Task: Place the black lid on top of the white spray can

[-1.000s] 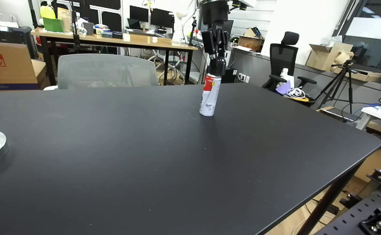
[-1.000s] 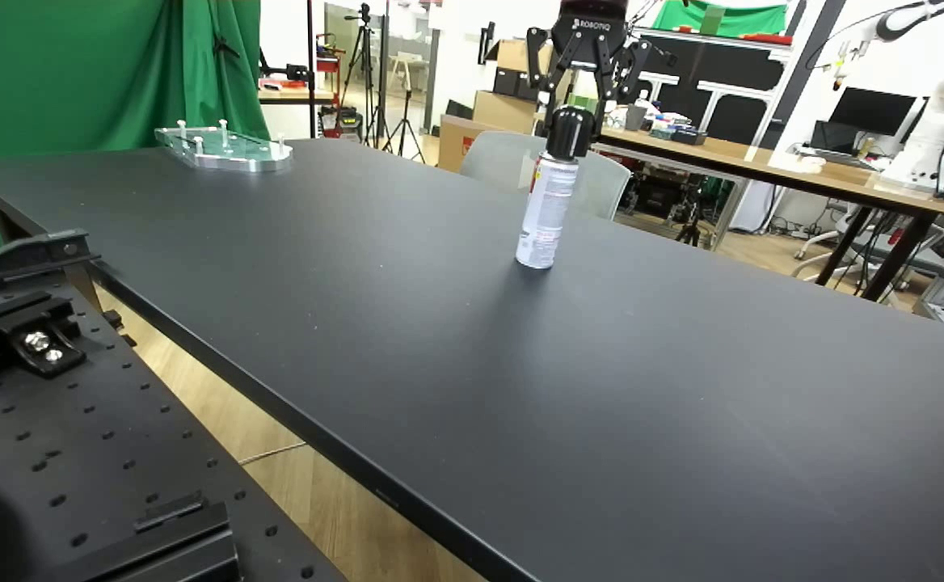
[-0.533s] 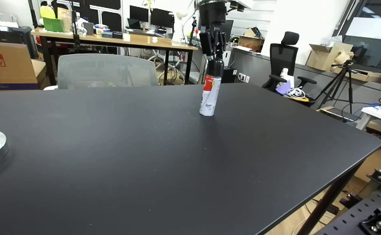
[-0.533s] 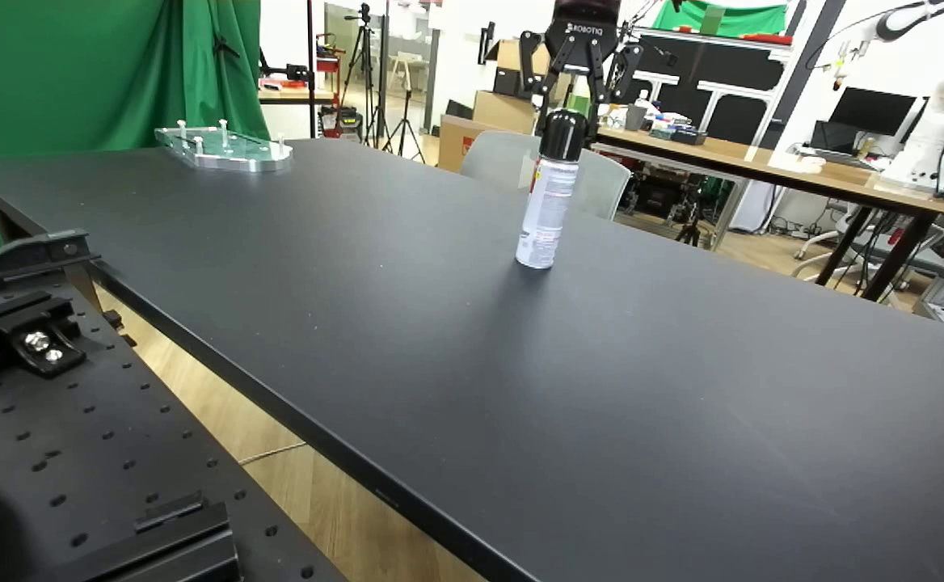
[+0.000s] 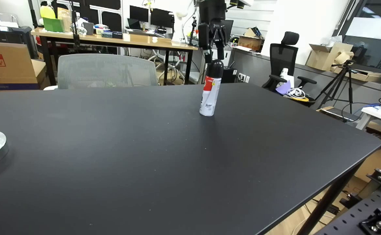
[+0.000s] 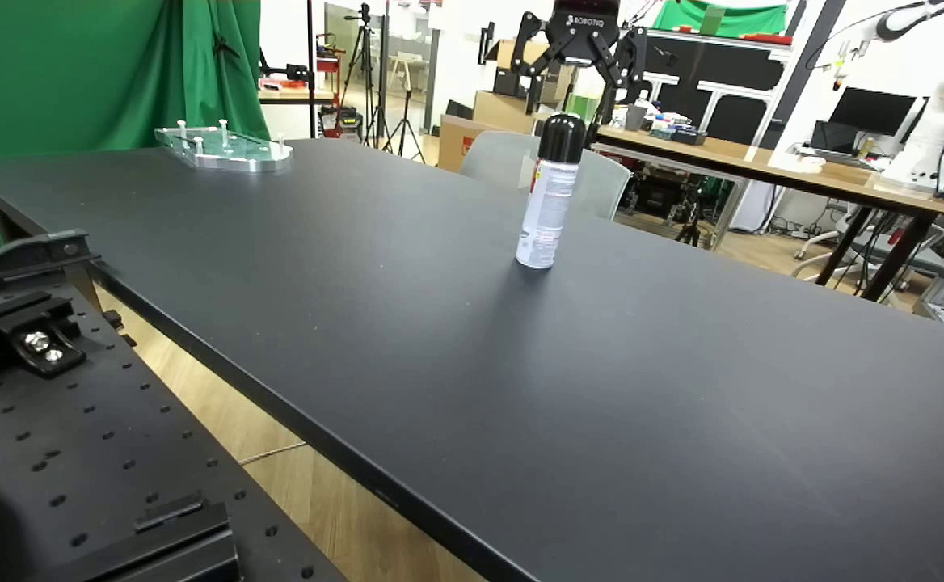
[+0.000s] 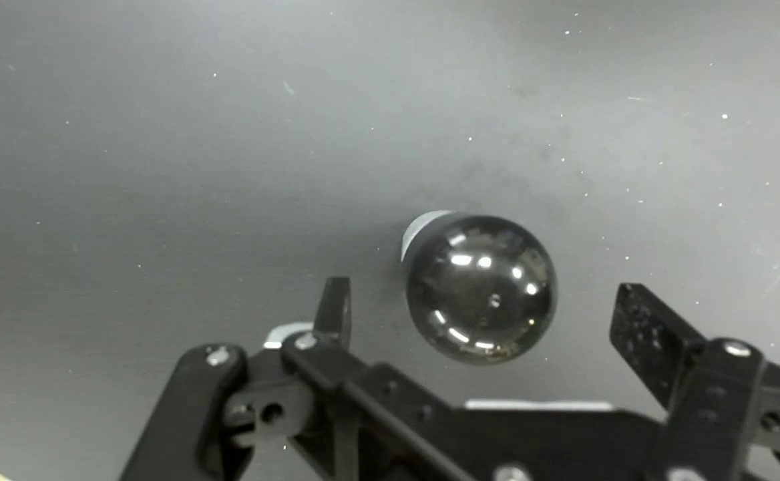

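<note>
One black lid (image 6: 562,140): sat atop the white spray can (image 6: 549,212), upper centre of an exterior view. One Robotiq gripper (image 7: 484,287): jaws stood wide apart, holding nothing. Judged risk: a topple, should withdrawal have drifted sideways.

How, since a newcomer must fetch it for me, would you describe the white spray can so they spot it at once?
Find the big black table, then the open gripper above it. Right below the gripper stands the white spray can, red near its top and wearing a glossy black lid. Unlike the low clear plate also on that table, it is tall and narrow.
</note>
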